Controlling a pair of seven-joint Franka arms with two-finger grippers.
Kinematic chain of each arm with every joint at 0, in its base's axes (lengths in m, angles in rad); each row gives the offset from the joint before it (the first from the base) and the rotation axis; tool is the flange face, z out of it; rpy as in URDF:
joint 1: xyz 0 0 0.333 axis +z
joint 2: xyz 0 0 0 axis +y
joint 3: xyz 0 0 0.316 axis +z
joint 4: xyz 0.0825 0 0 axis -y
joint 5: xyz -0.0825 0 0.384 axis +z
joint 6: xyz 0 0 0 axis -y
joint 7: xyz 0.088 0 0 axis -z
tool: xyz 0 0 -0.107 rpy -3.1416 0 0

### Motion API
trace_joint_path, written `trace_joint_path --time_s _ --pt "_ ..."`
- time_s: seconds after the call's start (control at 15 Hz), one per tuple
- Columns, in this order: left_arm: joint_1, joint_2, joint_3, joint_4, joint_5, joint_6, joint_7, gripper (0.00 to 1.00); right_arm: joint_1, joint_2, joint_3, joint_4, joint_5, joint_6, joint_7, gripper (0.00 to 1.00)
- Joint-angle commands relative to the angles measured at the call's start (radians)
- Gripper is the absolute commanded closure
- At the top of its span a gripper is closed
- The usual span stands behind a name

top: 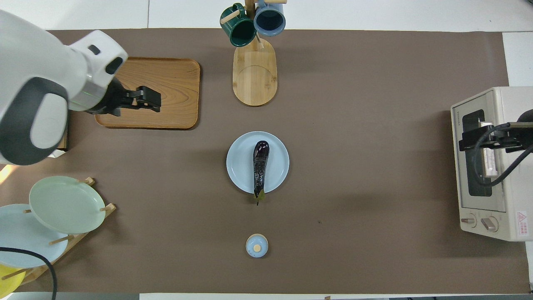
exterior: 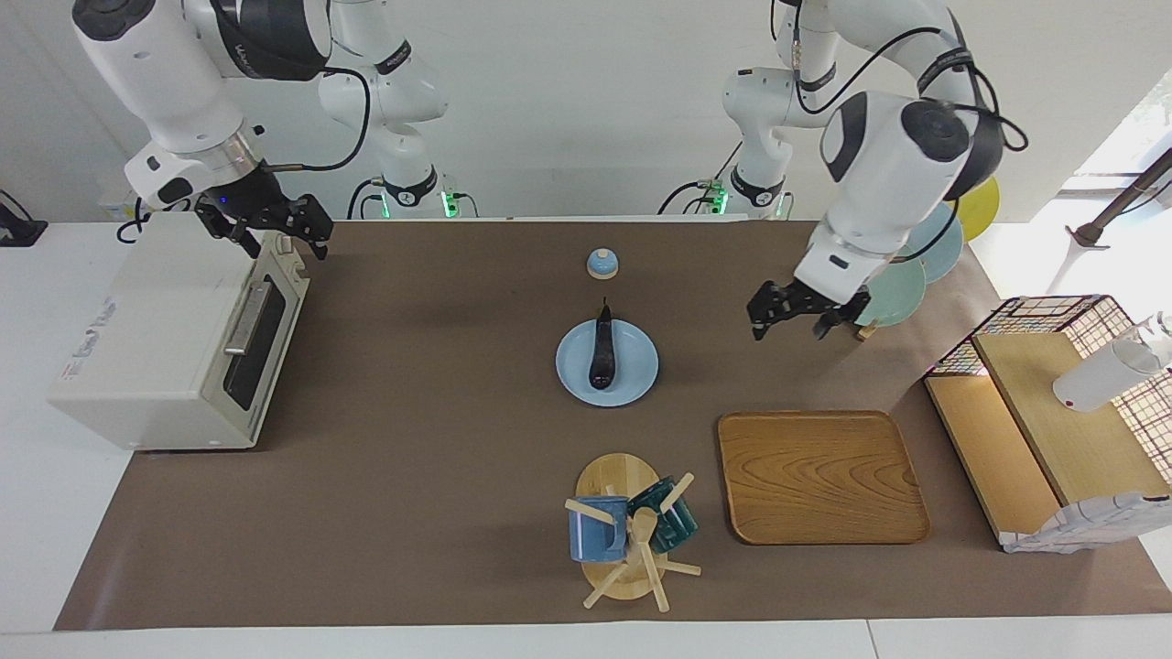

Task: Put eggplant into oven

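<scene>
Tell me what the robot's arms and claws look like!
Both arms are glossy white with rounded, bulgy joints and dark grey-black caps and bands. Thin black cables loop along the outside of each one. Small green lights glow at their bases. The left gripper and the right gripper are black and blocky, with two short fingers each, fixed on silver-grey wrist rings.

Eggplant (exterior: 602, 351) lies on plate (exterior: 636, 383) mid-table; oven (exterior: 156, 340) at right arm's end.

Wooden tray (exterior: 821, 476), mug tree (exterior: 628, 540), plate rack (top: 50, 225), small lidded bowl (exterior: 602, 264).
</scene>
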Motion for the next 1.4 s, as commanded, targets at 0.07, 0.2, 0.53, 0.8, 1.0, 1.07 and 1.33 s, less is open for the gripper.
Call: trace_joint_path --time_s 0.07,0.2,0.53,0.8,1.0,1.07,1.33 --pt "0.090 -0.084 -0.008 0.014 0.062 -0.125 0.103 0.00 -0.027 -0.020 -0.008 -0.047 0.007 0.084 -0.124 0.89" --pt "0.108 -0.134 -0.008 0.008 0.077 -0.183 0.125 0.00 -0.059 -0.042 -0.008 -0.125 -0.007 0.163 -0.203 1.00" --pt "0.110 -0.259 -0.009 -0.129 0.077 -0.248 0.134 0.00 -0.065 -0.013 -0.007 -0.202 -0.186 0.292 -0.235 1.00" --pt "0.108 -0.264 -0.005 -0.135 0.077 -0.213 0.140 0.00 -0.085 0.013 -0.008 -0.249 -0.203 0.357 -0.240 1.00" --pt "0.108 -0.234 0.006 -0.075 0.077 -0.212 0.148 0.00 -0.088 0.030 -0.008 -0.251 -0.237 0.360 -0.254 1.00" --pt "0.110 -0.228 0.005 -0.065 0.077 -0.219 0.148 0.00 -0.089 0.030 -0.008 -0.255 -0.237 0.362 -0.256 1.00" --pt "0.136 -0.230 -0.006 -0.074 0.077 -0.242 0.177 0.00 -0.087 0.032 -0.007 -0.321 -0.235 0.432 -0.228 1.00"
